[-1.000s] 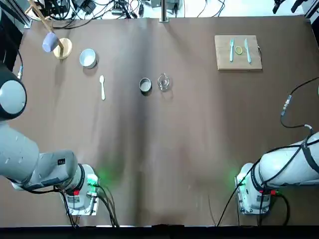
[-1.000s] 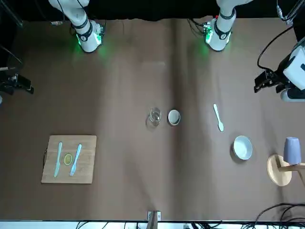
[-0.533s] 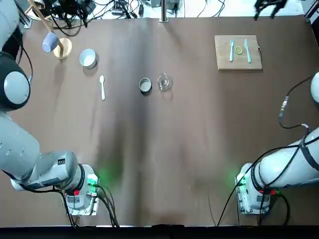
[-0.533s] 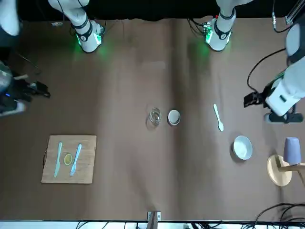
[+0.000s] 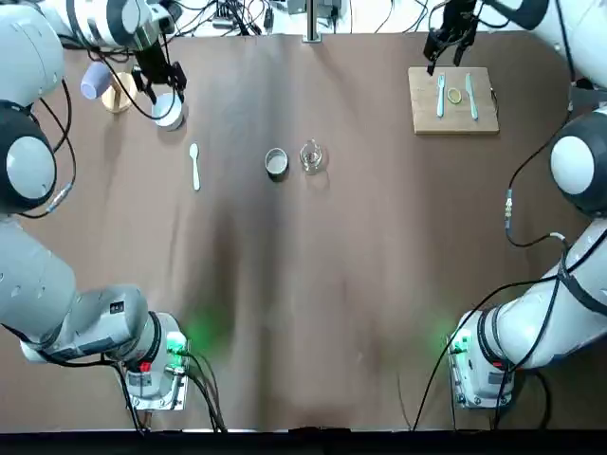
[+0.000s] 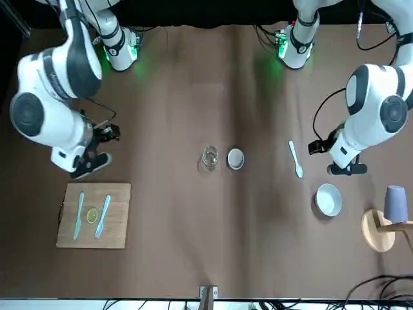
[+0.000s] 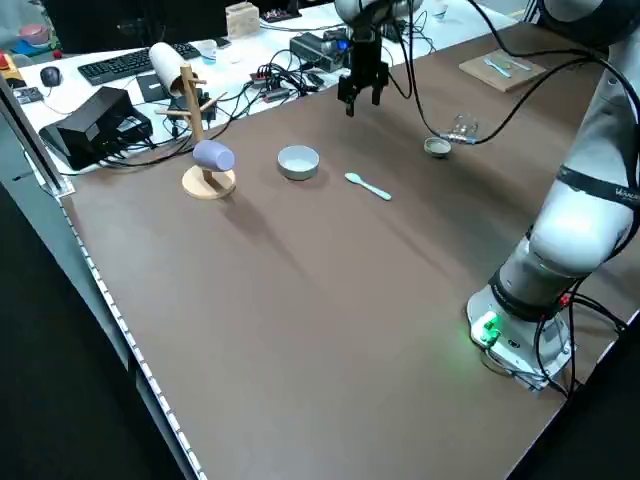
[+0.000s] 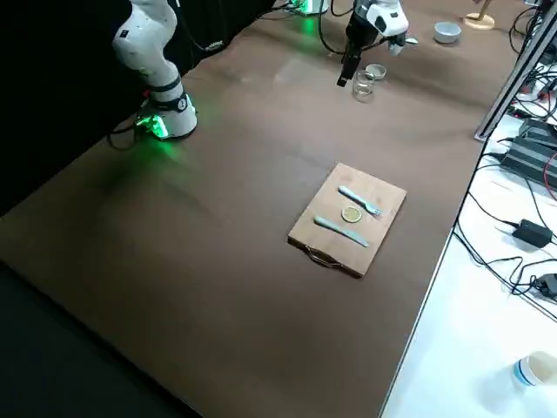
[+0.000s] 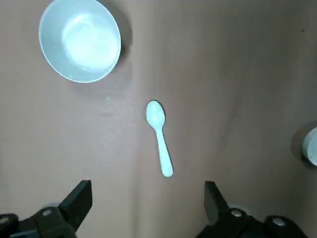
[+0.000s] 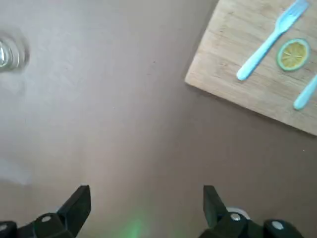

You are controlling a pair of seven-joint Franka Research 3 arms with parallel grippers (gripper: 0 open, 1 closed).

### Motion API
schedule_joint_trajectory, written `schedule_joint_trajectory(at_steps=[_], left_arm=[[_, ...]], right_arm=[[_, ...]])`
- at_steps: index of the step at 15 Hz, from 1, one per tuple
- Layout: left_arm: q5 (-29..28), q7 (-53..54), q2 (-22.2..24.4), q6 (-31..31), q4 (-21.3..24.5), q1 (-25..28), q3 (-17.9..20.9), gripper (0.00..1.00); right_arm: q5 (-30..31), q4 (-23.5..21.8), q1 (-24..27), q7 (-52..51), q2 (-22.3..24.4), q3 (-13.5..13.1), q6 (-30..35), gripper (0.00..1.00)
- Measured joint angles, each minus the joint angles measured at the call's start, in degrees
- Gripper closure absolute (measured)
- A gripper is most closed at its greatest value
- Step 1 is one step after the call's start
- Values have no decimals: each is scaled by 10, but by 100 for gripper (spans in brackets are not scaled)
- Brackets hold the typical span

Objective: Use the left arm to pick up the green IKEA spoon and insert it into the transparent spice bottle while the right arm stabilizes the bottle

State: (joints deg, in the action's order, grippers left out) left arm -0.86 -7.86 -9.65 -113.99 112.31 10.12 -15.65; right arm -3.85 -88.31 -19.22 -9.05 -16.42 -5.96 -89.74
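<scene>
- Left gripper (image 9: 148,194): fingers spread wide, nothing between them; it hangs in the air over the far left part of the table, near the bowl and the spoon, touching neither.
- Right gripper (image 10: 147,199): fingers also wide apart and holding nothing; it is in the air near the board, on the right side of the table.
- Spoon (image 9: 161,140): flat on the table, its oval end pointing away from the arms' bases and its handle toward them.
- Bowl (image 9: 80,40): upright, just beyond the spoon and a little to its left, apart from it.
- Cap (image 5: 276,163): on the table to the right of the spoon, well apart from it.
- Bottle (image 5: 311,157): clear glass, standing just to the right of the cap, with nothing visible inside and neither gripper touching it.
- Board (image 6: 93,240): flat, well to the right of the bottle and farther from the bases. On it a fork (image 6: 102,216) and a knife (image 6: 79,216) lie either side of a lemon slice (image 6: 92,216).
- Stand (image 6: 377,230): wooden, left of the bowl, with a bluish cup (image 6: 395,204) hung on it.
</scene>
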Motion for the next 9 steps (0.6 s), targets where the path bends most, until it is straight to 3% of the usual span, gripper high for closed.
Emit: schedule_joint_trajectory(at_steps=[3,7,9], left_arm=[[0,-19,0,-64,51,-1,-1,0],[0,-83,-11,-222,158,-5,-3,0],[0,-113,-25,-260,183,-14,-3,0]], right_arm=[[-6,0,-3,-51,-15,-2,-1,0],[-81,0,7,-230,-23,-6,-3,0],[-95,0,11,-297,-24,-7,-3,0]])
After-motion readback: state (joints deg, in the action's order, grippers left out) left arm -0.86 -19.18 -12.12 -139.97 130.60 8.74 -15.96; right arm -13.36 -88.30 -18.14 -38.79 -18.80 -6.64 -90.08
